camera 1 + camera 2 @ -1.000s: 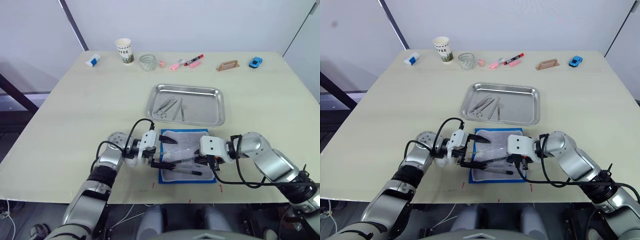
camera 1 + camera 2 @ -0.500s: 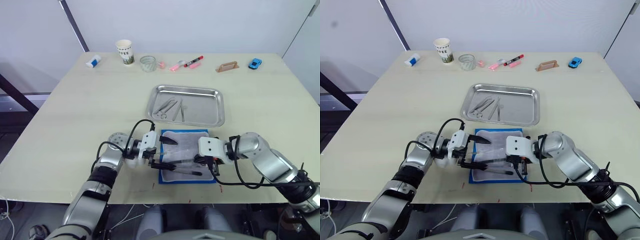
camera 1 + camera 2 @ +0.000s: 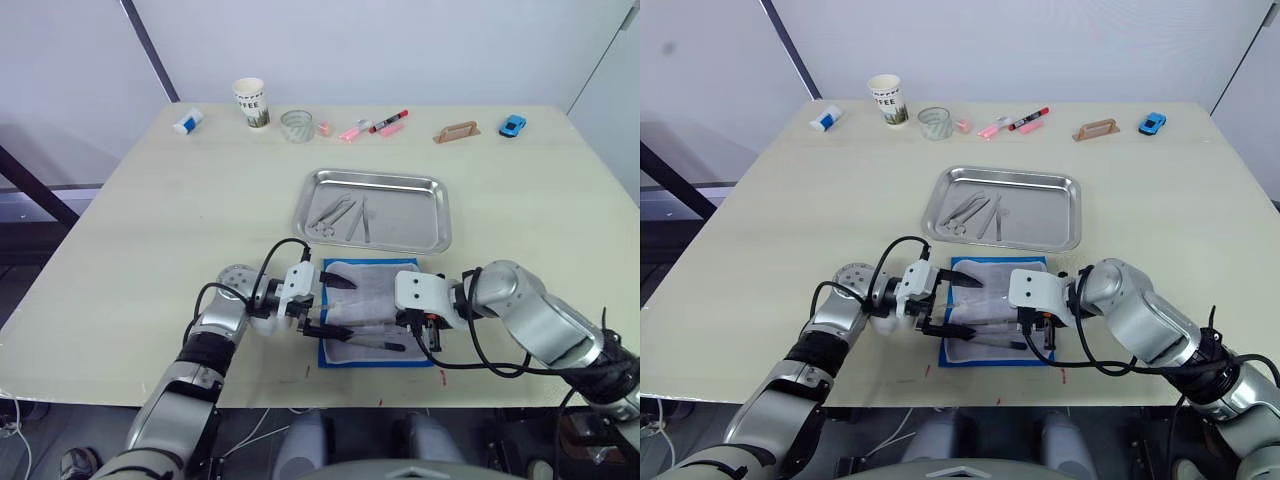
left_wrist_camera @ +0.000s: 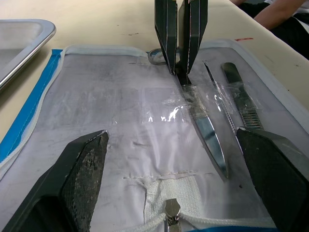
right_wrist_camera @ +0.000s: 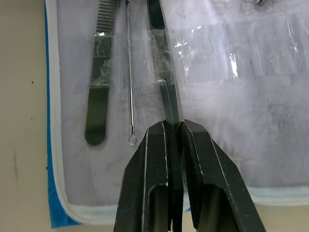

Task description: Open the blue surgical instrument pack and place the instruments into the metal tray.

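pack (image 3: pixel 372 352) lying open on table (image 3: pixel 150 230), some instruments (image 3: pixel 342 215) already in tray (image 3: pixel 432 215). right tool (image 5: pixel 172 126) pinched on tweezers (image 5: pixel 163 72); left tool (image 4: pixel 176 159) wide open, empty. 3 left.

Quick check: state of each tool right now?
Left tool: open, over the opened blue surgical instrument pack, holding nothing.
Right tool: shut on a slender metal instrument in the pack.
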### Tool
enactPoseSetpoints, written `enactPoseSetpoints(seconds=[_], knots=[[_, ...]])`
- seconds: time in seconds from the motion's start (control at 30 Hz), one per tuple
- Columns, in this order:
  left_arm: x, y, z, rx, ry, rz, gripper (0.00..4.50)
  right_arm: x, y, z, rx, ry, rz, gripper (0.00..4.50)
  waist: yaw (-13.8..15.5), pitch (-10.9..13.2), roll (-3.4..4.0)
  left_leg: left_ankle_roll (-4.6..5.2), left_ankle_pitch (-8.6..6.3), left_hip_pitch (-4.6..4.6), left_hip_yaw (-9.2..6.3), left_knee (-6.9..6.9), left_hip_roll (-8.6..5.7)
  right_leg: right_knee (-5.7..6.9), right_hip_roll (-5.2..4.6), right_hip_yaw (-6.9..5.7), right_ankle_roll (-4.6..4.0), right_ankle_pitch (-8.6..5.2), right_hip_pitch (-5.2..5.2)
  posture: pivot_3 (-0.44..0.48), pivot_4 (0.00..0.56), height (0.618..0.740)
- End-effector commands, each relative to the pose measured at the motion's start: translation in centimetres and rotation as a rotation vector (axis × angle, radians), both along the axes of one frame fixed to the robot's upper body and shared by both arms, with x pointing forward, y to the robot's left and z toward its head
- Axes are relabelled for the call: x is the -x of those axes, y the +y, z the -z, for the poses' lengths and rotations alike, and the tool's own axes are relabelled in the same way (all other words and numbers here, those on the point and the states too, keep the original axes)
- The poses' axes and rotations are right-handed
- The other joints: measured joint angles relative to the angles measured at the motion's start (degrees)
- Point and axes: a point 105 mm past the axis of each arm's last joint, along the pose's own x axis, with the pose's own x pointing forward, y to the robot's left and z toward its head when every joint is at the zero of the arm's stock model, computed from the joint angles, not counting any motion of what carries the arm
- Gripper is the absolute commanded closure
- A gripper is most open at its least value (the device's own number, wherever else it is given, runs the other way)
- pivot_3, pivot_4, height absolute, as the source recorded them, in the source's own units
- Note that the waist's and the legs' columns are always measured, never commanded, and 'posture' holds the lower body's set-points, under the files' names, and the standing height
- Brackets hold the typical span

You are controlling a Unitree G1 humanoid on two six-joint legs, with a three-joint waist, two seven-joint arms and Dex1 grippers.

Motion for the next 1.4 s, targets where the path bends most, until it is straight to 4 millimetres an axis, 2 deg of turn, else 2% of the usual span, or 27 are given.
enactPoseSetpoints(seconds=[0.03,0.4,0.87,1.07,1.27,1.4], knots=[[1.8,-0.2,3.1,-0.069,0.111,0.025,0.0,0.6,-0.4,0.5,0.047,0.02,0.002,4.44,-0.02,0.0,0.0,0.0,0.0,-0.01,-0.03,0.0,-0.02,0.0,0.0,0.0,0.01,-0.01,0.0,0.0,0.15,0.74],[1.9,-0.1,3.2,-0.076,0.116,0.03,0.0,0.2,-1.5,-0.3,0.071,-0.015,0.029,4.44,-0.08,0.04,0.01,0.01,0.0,-0.06,-0.16,0.0,-0.18,0.0,-0.09,-0.01,0.1,-0.06,0.0,0.0,0.15,0.74],[1.8,-0.1,3.1,-0.071,0.113,0.025,0.0,-0.2,-6.2,-1.2,0.121,-0.05,0.096,4.44,-0.11,0.18,0.02,0.02,-0.01,-0.09,-0.21,0.0,-0.24,-0.02,-0.12,0.06,0.15,-0.08,0.01,0.0,0.15,0.74],[1.7,-0.3,3.0,-0.065,0.112,0.026,0.0,-0.3,-8.0,-3.0,0.099,-0.068,0.147,4.44,-0.13,0.32,0.11,0.03,-0.01,-0.1,-0.22,0.0,-0.24,-0.03,-0.12,0.05,0.16,-0.09,0.01,0.0,0.15,0.74],[1.6,-0.3,3.0,-0.065,0.109,0.023,0.0,-0.4,-7.5,-5.2,-0.056,-0.042,0.208,4.44,-0.1,0.41,0.11,0.03,-0.02,-0.1,-0.22,0.0,-0.24,-0.03,-0.12,0.07,0.16,-0.09,0.03,0.0,0.15,0.74],[1.6,-0.4,2.9,-0.062,0.108,0.022,0.0,-2.5,-5.6,-7.0,-0.238,-0.101,0.293,4.44,-0.17,0.42,0.11,0.04,-0.02,-0.09,-0.23,0.0,-0.24,-0.02,-0.1,0.07,0.16,-0.09,0.08,0.0,0.15,0.74]])
